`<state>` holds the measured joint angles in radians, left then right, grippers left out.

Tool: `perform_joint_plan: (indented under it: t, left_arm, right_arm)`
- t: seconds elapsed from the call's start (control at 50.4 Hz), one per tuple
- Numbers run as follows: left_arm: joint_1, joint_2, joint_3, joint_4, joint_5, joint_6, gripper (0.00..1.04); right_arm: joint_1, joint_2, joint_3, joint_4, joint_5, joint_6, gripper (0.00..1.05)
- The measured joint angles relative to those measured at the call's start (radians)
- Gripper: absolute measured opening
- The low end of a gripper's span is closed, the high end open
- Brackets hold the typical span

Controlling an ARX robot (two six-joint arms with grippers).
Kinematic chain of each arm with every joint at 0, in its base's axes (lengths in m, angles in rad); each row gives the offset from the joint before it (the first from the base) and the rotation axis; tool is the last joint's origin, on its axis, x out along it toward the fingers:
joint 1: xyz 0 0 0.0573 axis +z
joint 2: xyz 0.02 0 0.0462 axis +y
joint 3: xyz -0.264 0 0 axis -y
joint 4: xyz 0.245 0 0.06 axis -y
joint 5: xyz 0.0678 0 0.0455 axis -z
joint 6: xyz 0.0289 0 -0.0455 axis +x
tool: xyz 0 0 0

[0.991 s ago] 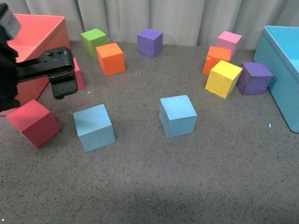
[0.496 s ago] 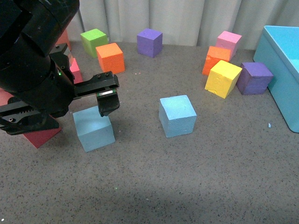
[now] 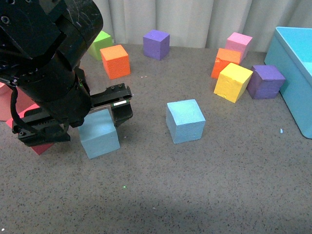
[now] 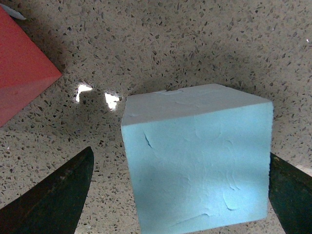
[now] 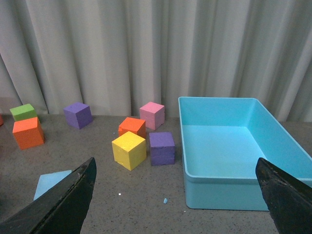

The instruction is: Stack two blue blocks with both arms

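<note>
Left gripper [image 4: 178, 195] sits low over the first blue block [image 3: 100, 137], jaws spread and straddling it, not clamped. In the left wrist view I see a strip of bare floor between one finger [image 4: 53, 200] and the block face. The other finger [image 4: 290, 195] is right at the opposite edge, and I can't tell if it touches. The block lies flat on the grey speckled floor [image 3: 195, 185]. In the front view the left arm [image 3: 48, 63] covers the block's 9 to 12 o'clock side. The second blue block [image 3: 185, 121] is at 3 o'clock from the first, well apart, flat on the floor, nothing touching it. A red cube [image 3: 39, 146] is near the first block at 9 o'clock, mostly under the arm. Right gripper [image 5: 175, 200] doesn't show in the front view. Its wrist view has the jaws wide apart with nothing between them, facing the turquoise bin [image 5: 229, 187], a yellow cube [image 5: 129, 150] and a purple cube [image 5: 162, 147].
</note>
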<state>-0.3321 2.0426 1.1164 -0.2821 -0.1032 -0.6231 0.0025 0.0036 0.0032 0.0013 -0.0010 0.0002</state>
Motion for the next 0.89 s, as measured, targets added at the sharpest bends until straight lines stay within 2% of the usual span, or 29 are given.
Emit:
perform_joint_plan:
  t: [0.198, 0.436, 0.575, 0.892]
  left_arm:
    - [-0.010, 0.040, 0.026, -0.021, -0.001, -0.003, 0.96]
    - [-0.030, 0.048, 0.031, -0.028, 0.006, -0.005, 0.65]
    - [-0.040, 0.041, 0.031, -0.035, 0.007, -0.005, 0.54]
    - [-0.127, -0.056, 0.132, -0.113, -0.029, -0.062, 0.48]
  right_arm:
    - [0.000, 0.000, 0.000, 0.000, 0.000, 0.000, 0.95]
    - [0.000, 0.000, 0.000, 0.000, 0.000, 0.000, 0.95]
    - [0.000, 0.000, 0.000, 0.000, 0.000, 0.000, 0.95]
    - [0.000, 0.000, 0.000, 0.000, 0.000, 0.000, 0.95]
